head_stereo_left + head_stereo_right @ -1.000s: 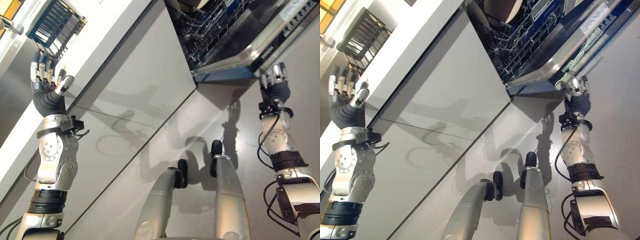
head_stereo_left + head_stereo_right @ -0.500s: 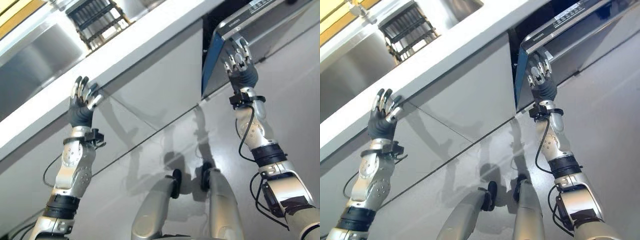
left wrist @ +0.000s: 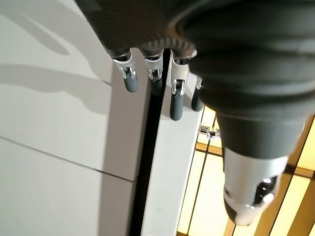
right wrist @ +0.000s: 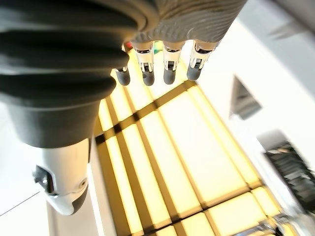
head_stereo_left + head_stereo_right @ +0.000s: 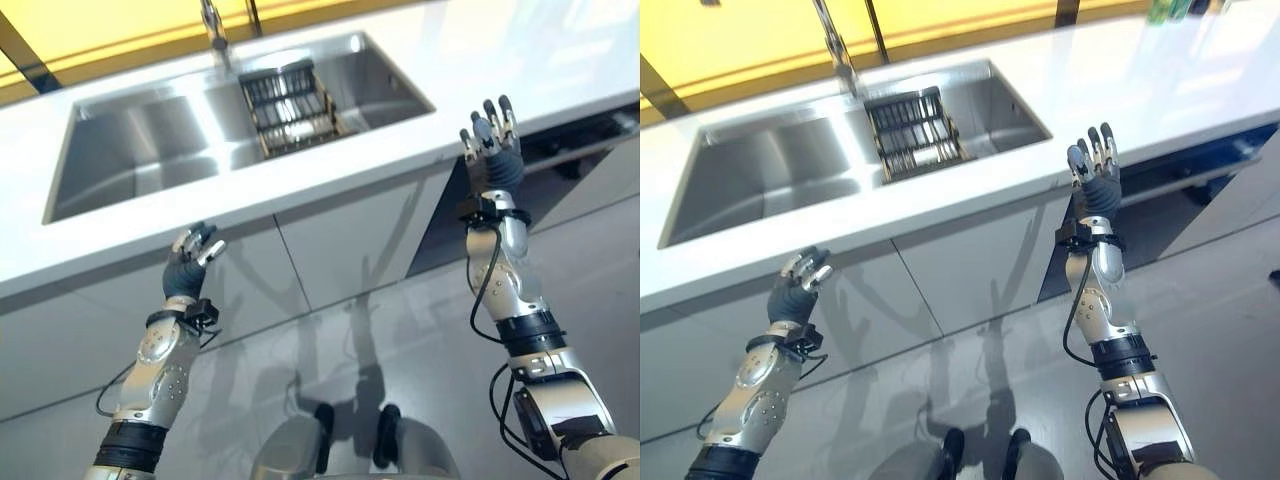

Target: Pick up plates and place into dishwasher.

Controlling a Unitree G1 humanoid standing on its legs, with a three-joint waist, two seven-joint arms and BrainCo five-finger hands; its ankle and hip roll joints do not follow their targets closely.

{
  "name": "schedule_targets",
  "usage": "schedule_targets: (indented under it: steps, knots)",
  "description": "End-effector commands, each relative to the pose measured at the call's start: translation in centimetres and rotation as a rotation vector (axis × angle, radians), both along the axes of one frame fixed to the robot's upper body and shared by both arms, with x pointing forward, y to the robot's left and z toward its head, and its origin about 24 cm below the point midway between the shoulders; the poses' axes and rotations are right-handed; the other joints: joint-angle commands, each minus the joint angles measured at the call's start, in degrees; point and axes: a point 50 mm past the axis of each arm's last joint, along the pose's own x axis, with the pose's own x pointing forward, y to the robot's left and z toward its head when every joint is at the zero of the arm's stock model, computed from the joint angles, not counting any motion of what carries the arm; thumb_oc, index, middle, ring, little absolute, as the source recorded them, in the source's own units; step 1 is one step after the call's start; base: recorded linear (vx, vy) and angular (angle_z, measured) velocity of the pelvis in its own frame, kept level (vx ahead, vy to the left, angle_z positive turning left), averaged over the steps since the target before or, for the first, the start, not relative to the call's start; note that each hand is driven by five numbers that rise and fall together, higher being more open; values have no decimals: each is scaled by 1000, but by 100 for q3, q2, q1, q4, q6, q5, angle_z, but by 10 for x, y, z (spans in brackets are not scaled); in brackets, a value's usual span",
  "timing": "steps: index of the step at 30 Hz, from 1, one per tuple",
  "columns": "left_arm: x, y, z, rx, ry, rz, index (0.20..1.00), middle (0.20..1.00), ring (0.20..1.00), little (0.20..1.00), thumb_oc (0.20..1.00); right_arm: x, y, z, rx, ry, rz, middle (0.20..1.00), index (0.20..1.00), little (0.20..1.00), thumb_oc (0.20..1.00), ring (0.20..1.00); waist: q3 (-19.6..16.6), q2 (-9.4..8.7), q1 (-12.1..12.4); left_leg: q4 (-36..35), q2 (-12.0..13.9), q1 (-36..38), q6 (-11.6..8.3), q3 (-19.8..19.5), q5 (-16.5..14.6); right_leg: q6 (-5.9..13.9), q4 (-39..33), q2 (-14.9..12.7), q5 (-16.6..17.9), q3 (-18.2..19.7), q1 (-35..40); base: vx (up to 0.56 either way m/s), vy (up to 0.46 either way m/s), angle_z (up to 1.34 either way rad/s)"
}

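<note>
Now both empty: left robot hand (image 5: 190,268) half-curled at counter edge (image 5: 300,190); right robot hand (image 5: 492,150) spread.

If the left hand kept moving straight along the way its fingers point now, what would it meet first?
Most likely the white countertop's front edge: the left hand points at it from close by, in front of the cabinet doors. Depth is hard to judge.

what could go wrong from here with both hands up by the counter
The right hand is raised with straight fingers at the counter edge, so reaching forward could knock it. The left hand sits close to the counter lip, near the cabinet door, and might catch there. Both hands hold nothing; the dish rack in the sink holds no visible plates.
</note>
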Motion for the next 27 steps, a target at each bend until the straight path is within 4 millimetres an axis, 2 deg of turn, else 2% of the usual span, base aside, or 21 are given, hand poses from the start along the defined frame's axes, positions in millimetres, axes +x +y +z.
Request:
schedule_targets:
  steps: [1, 6, 11, 12, 17, 20, 23, 27]
  knots:
    - [-10, 3, 3, 21, -44, -10, 1000, 1000, 1000, 1000, 1000, -19, 11, 17, -100, -105, -8, 1000, 1000, 1000, 1000, 1000, -586, -368, -25, 385, 76, -55, 64, 306, -178, 311, -2154, -117, 1617, 305, 656, -87, 170, -5]
    - [-11, -13, -2, -40, -43, -40, 1000, 1000, 1000, 1000, 1000, -38, 34, 9, -240, -127, 129, 1000, 1000, 1000, 1000, 1000, -857, -422, -116, -173, 147, 278, 14, 344, 16, 444, -2438, -155, 1774, 311, 788, -123, 161, -3]
    - [-6, -29, 3, -58, -75, -55, 1000, 1000, 1000, 1000, 1000, -47, 51, -13, -310, -56, 206, 1000, 1000, 1000, 1000, 1000, -1040, -435, -127, -547, 227, 456, -42, 354, 188, 505, -2534, -165, 1805, 237, 851, -89, 96, 4]
    - [-5, -35, 6, -51, -90, -64, 1000, 1000, 1000, 1000, 1000, -49, 55, -25, -290, -15, 249, 1000, 1000, 1000, 1000, 1000, -1076, -445, -112, -622, 252, 490, -60, 350, 219, 519, -2542, -170, 1790, 194, 872, -74, 52, 8]
    - [-6, -47, 10, -48, -123, -65, 1000, 1000, 1000, 1000, 1000, -59, 64, -63, -317, 115, 295, 1000, 1000, 1000, 1000, 1000, -1162, -486, -56, -731, 356, 521, -163, 356, 308, 545, -2575, -196, 1726, 19, 954, -57, 28, 22]
    - [-8, -48, 15, -34, -157, -38, 1000, 1000, 1000, 1000, 1000, -66, 65, -78, -325, 159, 319, 1000, 1000, 1000, 1000, 1000, -1181, -501, -40, -758, 461, 516, -234, 383, 349, 534, -2602, -205, 1675, -69, 1003, -33, -3, 28]
    - [-10, -50, 18, -23, -184, -23, 1000, 1000, 1000, 1000, 1000, -70, 64, -84, -344, 169, 311, 1000, 1000, 1000, 1000, 1000, -1201, -513, -25, -782, 585, 518, -317, 383, 386, 515, -2602, -206, 1602, -142, 1053, -13, -41, 32]
    - [-9, -48, 21, -45, -198, 2, 1000, 1000, 1000, 1000, 1000, -70, 60, -82, -359, 151, 276, 1000, 1000, 1000, 1000, 1000, -1204, -523, -22, -586, 743, 436, -443, 438, 525, 452, -2598, -178, 1501, -271, 1135, 2, -61, 27]
